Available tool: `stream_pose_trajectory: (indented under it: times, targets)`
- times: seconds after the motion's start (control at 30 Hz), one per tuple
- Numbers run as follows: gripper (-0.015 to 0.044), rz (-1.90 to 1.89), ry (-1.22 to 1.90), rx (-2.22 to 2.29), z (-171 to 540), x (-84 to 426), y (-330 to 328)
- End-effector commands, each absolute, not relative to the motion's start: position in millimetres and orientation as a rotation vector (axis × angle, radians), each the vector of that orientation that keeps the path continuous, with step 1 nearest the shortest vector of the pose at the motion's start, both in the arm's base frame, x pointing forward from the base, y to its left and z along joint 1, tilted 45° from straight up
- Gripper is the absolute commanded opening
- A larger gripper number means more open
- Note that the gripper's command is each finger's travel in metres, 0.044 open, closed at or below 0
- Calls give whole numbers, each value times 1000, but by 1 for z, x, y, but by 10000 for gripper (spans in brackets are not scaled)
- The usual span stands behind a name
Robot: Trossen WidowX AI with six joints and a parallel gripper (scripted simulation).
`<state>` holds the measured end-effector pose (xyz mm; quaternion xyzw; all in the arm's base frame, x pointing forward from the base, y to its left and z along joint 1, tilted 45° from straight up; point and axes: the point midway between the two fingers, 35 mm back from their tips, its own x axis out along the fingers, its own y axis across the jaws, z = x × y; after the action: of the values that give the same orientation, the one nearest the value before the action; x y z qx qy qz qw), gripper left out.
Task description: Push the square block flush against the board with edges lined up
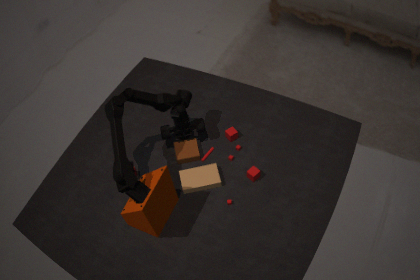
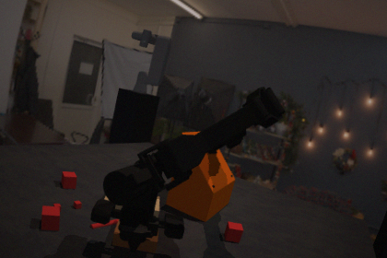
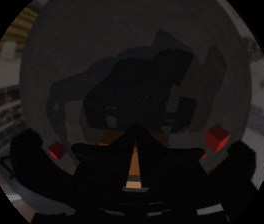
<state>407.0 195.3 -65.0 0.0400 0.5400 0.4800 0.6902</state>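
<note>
While the closed, empty gripper (image 1: pixel 184 139) (image 3: pixel 136 125) is located at the far edge of the square block (image 1: pixel 187 150) (image 3: pixel 135 162), opposite the board (image 1: pixel 200 177) (image 3: pixel 133 184), a red stick (image 1: pixel 208 154) lies just right of the block, apart from it.

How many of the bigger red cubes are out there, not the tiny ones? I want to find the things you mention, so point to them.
3: one cube (image 1: pixel 231 134) (image 2: pixel 51 217) (image 3: pixel 218 138) near the red stick (image 1: pixel 208 154) (image 2: pixel 108 224), another (image 1: pixel 254 173) (image 2: pixel 69 180) beyond the board's (image 1: pixel 200 178) end, the third (image 1: pixel 134 170) (image 2: pixel 234 232) (image 3: pixel 57 150) mostly behind the arm from above. Others could be hidden.
</note>
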Motion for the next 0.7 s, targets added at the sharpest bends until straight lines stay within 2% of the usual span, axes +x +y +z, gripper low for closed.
stream_pose_trajectory:
  times: [0.0,0.67]
  targets:
    - [0,1075,1208,85,-67,404,194]
    - [0,1075,1209,85,-72,394,187]
